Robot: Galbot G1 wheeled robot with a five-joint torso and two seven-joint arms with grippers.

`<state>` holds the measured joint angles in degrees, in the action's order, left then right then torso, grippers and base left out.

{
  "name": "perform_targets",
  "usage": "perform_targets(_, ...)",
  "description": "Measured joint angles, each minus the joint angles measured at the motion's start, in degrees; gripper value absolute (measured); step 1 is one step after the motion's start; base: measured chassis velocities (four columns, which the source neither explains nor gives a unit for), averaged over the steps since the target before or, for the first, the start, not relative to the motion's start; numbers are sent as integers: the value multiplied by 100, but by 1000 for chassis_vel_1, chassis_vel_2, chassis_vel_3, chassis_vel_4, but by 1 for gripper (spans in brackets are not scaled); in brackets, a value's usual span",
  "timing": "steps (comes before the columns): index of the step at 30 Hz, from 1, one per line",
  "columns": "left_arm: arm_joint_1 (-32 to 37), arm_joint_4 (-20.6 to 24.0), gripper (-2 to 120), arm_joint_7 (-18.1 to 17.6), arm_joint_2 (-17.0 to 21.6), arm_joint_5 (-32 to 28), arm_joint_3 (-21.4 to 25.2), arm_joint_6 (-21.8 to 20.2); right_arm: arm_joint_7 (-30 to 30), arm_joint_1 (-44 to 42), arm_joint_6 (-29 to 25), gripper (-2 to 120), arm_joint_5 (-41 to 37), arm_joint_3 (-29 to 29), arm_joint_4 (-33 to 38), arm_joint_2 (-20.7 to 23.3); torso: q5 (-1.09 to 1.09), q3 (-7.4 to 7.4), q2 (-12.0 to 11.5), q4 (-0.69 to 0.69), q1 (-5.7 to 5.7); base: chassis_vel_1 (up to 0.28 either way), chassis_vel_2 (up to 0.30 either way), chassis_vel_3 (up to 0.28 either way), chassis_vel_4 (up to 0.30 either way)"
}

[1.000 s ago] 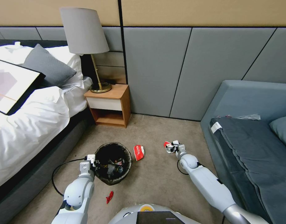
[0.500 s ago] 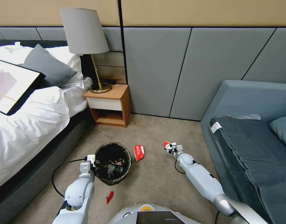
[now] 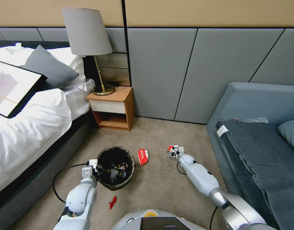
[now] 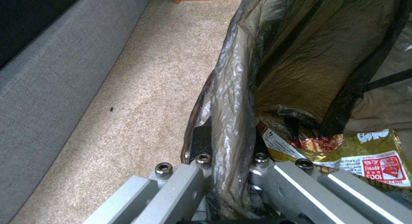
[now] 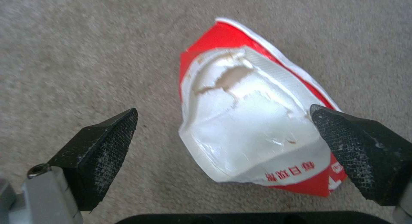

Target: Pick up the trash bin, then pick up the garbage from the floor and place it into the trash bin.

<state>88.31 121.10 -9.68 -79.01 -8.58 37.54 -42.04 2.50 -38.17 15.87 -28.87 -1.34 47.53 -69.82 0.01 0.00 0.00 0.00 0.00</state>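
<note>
Left gripper: clamping the bin rim at the bin's 9 o'clock side; the left wrist view is showing one finger outside the liner and one inside, pinching rim and liner together. Likely reason: keeping the bin in hand and its mouth facing up to take litter.

Bin: sitting low on the carpet at about 11 o'clock from the robot, near the bed base. Black liner wrinkling over the rim; gold, red and white wrappers lying inside.

Right gripper: reaching out toward 1 o'clock, spread wide just above the carpet, gripping nothing. In the right wrist view its fingers are straddling a packet, one finger near the packet's edge, the other well apart. Judgement: lining up for a pinch across the packet's width.

Packet: red and white, crumpled, torn on its white face, red print along one edge, lying flat on the carpet.

Other litter: a second red-white packet lying just beside the bin at its 3 o'clock; a red scrap at the bin's 6 o'clock.

Progress, judged: bin secured, floor litter not yet cleared.
</note>
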Motion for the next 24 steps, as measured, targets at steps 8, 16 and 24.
perform_targets(8, -20, -43, 0, 6, -7, 21, -6, 1, -13, -84, -6, 100, 8, 61, 126, 108, 1, 0, 0, 1, 0, 0, 0, 0, 0)
perform_targets(16, -50, -103, 0, 15, -23, 53, -37, 3, 7, -114, 77, 100, 75, 107, 401, 286, 2, -1, 0, 1, 0, 0, 0, 0, 0)
perform_targets(24, -67, -174, 0, 22, -13, 83, -44, 4, 82, -115, 267, 100, 54, 157, 704, 479, 1, -1, 1, 1, 0, 0, 0, 0, 0)
